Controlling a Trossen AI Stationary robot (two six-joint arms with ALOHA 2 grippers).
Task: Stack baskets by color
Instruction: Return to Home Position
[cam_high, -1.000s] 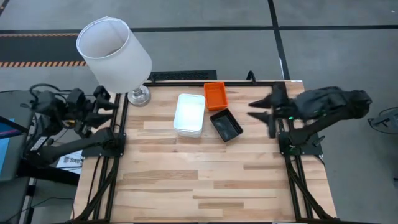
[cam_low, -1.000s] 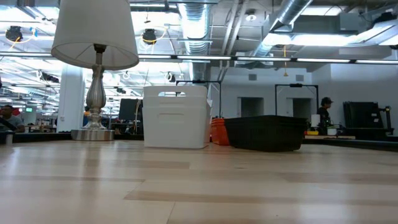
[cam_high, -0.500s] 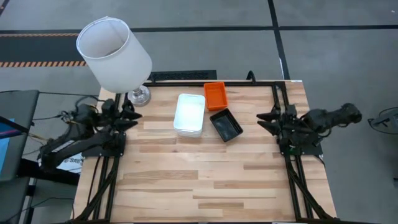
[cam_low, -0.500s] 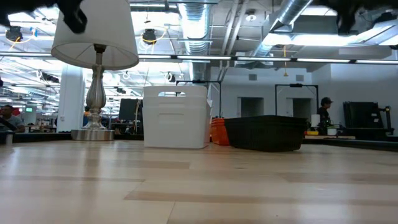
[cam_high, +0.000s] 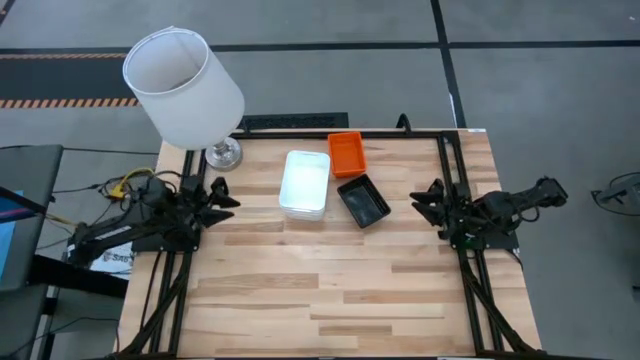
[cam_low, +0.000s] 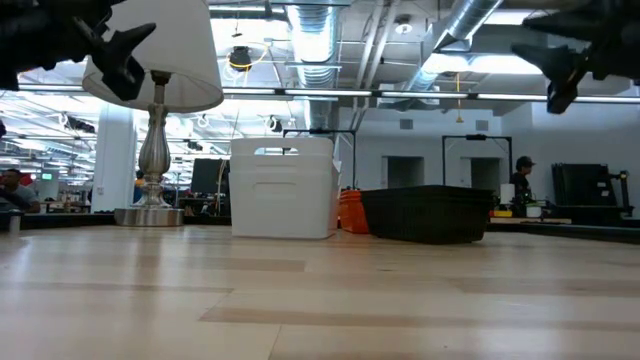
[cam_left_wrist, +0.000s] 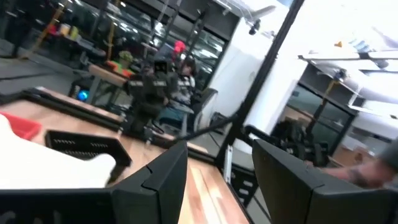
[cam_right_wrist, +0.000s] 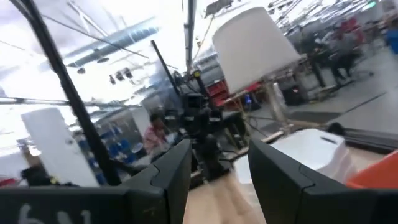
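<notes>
**Return to home, with three colour stacks standing**

High view: white baskets (cam_high: 305, 183) are seen stacked just beside the foot of the lamp (cam_high: 182, 88). Orange baskets (cam_high: 346, 154) are set beyond them, away from the lamp. Black baskets (cam_high: 363, 201) are set farthest from it, just beside the orange ones. All are carried on the table (cam_high: 330, 290). The left claw (cam_high: 222, 195) is held at the table's edge near the lamp. The right claw (cam_high: 422, 201) is held well apart from the lamp, past the black baskets. Both are spread open and nothing is gripped.

Low view: the white stack is shown tallest and nearest the lamp, and the orange one is partly hidden by its neighbours. Both claws are raised above the table, apart from every basket.

Left wrist view: a clear gap is seen between the fingers (cam_left_wrist: 163, 180), with nothing in it.

Right wrist view: the same is seen between the fingers (cam_right_wrist: 171, 174), with the lamp far ahead.

The sorting is judged done, and the homing step is judged to be in hand. Nothing need be grasped next. The arms are to be folded to rest, with the left one kept clear of the lamp.
</notes>
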